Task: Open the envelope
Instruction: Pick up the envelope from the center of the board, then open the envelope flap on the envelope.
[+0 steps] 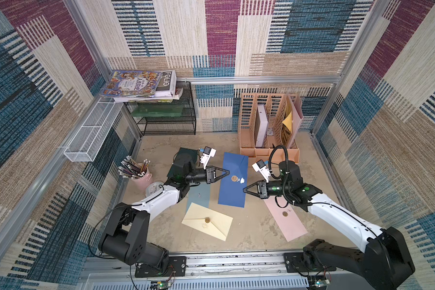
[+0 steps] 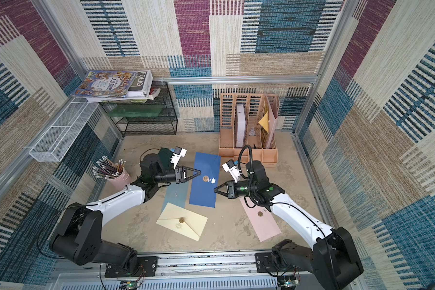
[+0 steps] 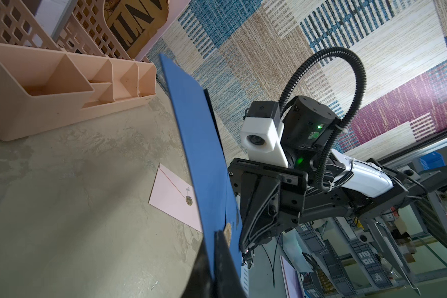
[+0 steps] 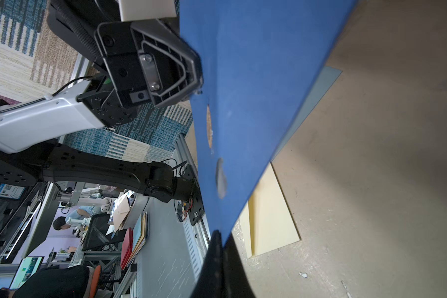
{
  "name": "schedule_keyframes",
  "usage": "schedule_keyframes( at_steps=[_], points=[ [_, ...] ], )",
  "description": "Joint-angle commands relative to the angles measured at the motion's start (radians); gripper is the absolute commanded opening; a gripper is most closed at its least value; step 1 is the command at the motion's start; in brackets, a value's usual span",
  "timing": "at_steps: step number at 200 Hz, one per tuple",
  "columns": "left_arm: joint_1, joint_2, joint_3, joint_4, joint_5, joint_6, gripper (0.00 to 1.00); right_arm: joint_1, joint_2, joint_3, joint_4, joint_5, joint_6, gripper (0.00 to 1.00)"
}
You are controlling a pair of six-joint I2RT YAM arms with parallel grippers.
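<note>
The blue envelope (image 1: 232, 193) (image 2: 202, 194) hangs between my two grippers above the table, with a round gold seal (image 1: 234, 178) (image 2: 205, 178) on its face. My left gripper (image 1: 228, 172) (image 2: 200, 172) is shut on its left edge, right beside the seal. In the left wrist view the blue sheet (image 3: 199, 144) runs between the left gripper's (image 3: 213, 238) closed fingers. My right gripper (image 1: 244, 190) (image 2: 214, 189) is shut on the opposite edge. The right wrist view has the envelope's (image 4: 256, 77) edge pinched in the right gripper (image 4: 221, 237).
On the table lie a cream envelope (image 1: 206, 223), a pink envelope (image 1: 290, 222) and a grey-blue one (image 1: 199, 198). A peach file organiser (image 1: 269, 125) stands at the back right, a black mesh rack (image 1: 166, 118) with books at the back left, and a pink pencil cup (image 1: 142, 177) on the left.
</note>
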Motion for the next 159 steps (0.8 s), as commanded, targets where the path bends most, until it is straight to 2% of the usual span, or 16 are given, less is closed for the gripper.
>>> schedule_keyframes(
  at_steps=[1,11,32,55,92,126,159],
  points=[
    [-0.016,-0.031,-0.004,-0.103,-0.066,0.070,0.00,0.008,0.010,0.047,-0.029,0.126,-0.029,0.24],
    [-0.026,-0.055,-0.006,-0.155,-0.121,0.103,0.00,0.020,0.012,0.066,-0.047,0.187,-0.034,0.34],
    [-0.044,-0.107,0.002,-0.263,-0.234,0.160,0.00,0.072,0.025,0.123,-0.123,0.406,-0.045,0.51],
    [-0.072,-0.174,0.008,-0.369,-0.378,0.219,0.00,0.118,0.065,0.180,-0.193,0.626,-0.028,0.53],
    [-0.149,-0.275,0.011,-0.518,-0.683,0.312,0.00,0.209,0.143,0.288,-0.266,0.864,0.015,0.53],
    [-0.214,-0.298,0.009,-0.568,-0.847,0.343,0.00,0.285,0.229,0.404,-0.296,0.961,0.025,0.53],
    [-0.281,-0.286,0.036,-0.610,-0.968,0.379,0.00,0.316,0.304,0.491,-0.328,0.998,0.040,0.53]
  ],
)
